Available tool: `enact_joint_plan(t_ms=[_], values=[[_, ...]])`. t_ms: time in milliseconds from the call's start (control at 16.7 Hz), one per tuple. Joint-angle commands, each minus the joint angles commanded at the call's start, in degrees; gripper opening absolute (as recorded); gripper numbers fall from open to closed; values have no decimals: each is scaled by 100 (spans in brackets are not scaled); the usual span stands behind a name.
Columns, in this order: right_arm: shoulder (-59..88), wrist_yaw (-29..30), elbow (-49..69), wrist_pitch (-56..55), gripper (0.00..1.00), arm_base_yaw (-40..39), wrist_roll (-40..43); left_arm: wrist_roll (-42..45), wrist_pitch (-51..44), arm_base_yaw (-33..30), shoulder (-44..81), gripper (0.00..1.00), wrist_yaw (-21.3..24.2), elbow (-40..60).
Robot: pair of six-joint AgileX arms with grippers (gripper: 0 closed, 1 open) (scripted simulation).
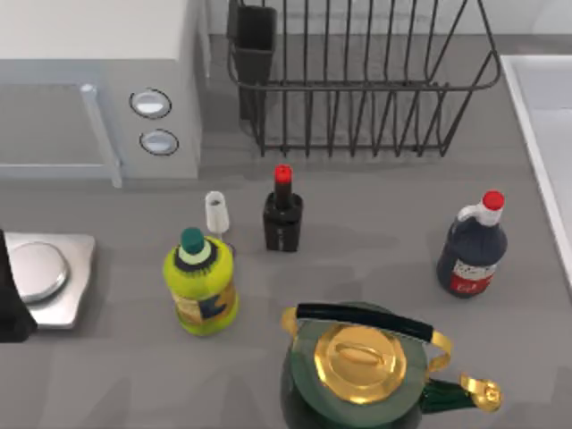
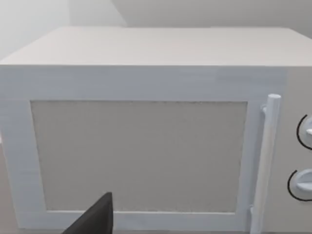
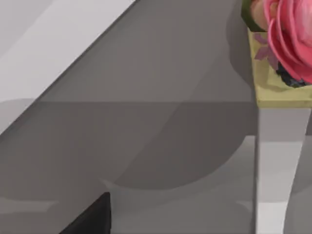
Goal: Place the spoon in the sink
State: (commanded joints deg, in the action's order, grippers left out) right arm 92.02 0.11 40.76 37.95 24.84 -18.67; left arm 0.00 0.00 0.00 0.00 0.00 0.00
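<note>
Cutlery of a plain spoon shape could not be picked out on the worktop [image 1: 375, 214]; the nearest candidate was a small white piece [image 1: 217, 213] left of centre, and whether it was the spoon I could not tell; its long axis seemed to run from the near side toward the far side, or to stand upright, and I could not tell which. It stood just behind the yellow-green bottle [image 1: 201, 286] and beside the small dark red-capped bottle [image 1: 282, 219]; farther out were the green kettle [image 1: 357, 375] at the near edge, the dark sauce bottle [image 1: 472, 250] toward the right, and the black dish rack [image 1: 357, 89] at the back.

The sink [image 1: 527, 134] lay along the worktop's right edge, well apart from the white piece, with both dark bottles between them.

The left arm [image 1: 9, 308] sat at the left edge beside the scale [image 1: 40, 277]; the left gripper [image 2: 97, 219] faced the door of the microwave [image 2: 146, 146], so the white piece lay off to its right; whether its jaws were wide or narrow could not be told. The right gripper [image 3: 92, 219] hung over pale grey surfaces near a pink flower [image 3: 287, 39]; its jaws could not be judged either.

By my reading, the left arm was the nearer to the white piece, while the sink lay on the right arm's side; the coming move turned on that gap.
</note>
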Motion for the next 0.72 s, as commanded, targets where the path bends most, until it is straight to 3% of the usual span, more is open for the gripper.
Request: enact_joint_plan(t_ms=[420,720], values=[[241,0,-265,-457,100,-1,-6,0,0,0,0,100,0,0],[241,0,-265,-457,62,-1,-6,0,0,0,0,100,0,0]])
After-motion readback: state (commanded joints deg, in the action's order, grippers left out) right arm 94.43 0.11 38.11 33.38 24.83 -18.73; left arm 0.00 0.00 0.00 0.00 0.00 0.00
